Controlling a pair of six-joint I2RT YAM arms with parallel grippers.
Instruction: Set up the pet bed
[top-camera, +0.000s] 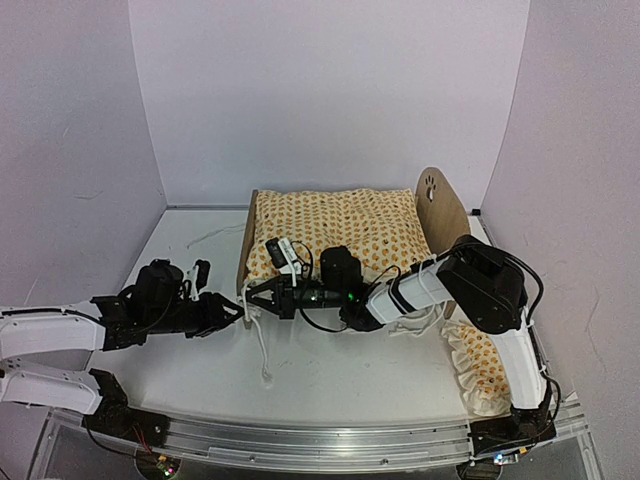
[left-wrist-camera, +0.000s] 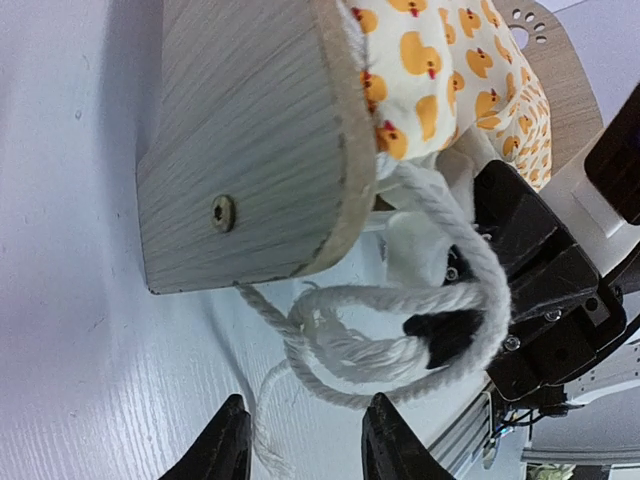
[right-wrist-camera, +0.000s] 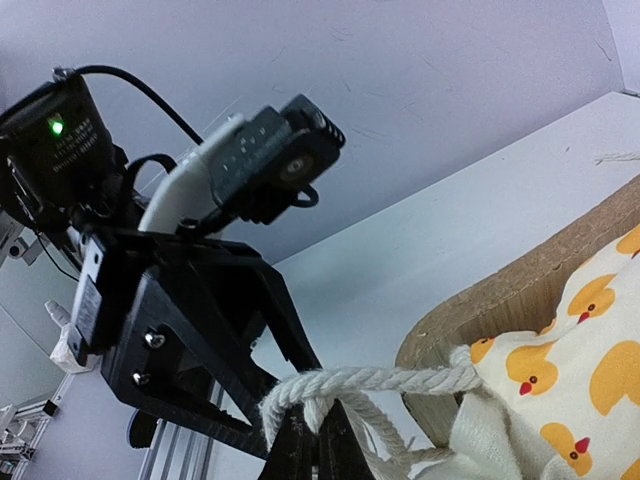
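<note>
The pet bed has a light-wood left end board (top-camera: 246, 256) and a right end board (top-camera: 441, 207) with a paw-print cutout. A duck-print quilt (top-camera: 335, 228) covers it. A white cord (top-camera: 263, 345) hangs from the quilt's corner by the left board (left-wrist-camera: 250, 140). My right gripper (top-camera: 252, 297) is shut on a loop of this cord (right-wrist-camera: 380, 380), fingertips pinched together (right-wrist-camera: 318, 432). My left gripper (top-camera: 234, 309) faces it from the left, open (left-wrist-camera: 308, 408). The knotted cord (left-wrist-camera: 380, 345) lies just beyond its fingers (left-wrist-camera: 228, 445), and a loose tail lies on the table between them.
A matching ruffled duck-print pillow (top-camera: 482, 370) lies on the table at the right, beside the right arm's base. A thin strand of cord (top-camera: 205, 236) lies at the back left. White walls close in the table on three sides.
</note>
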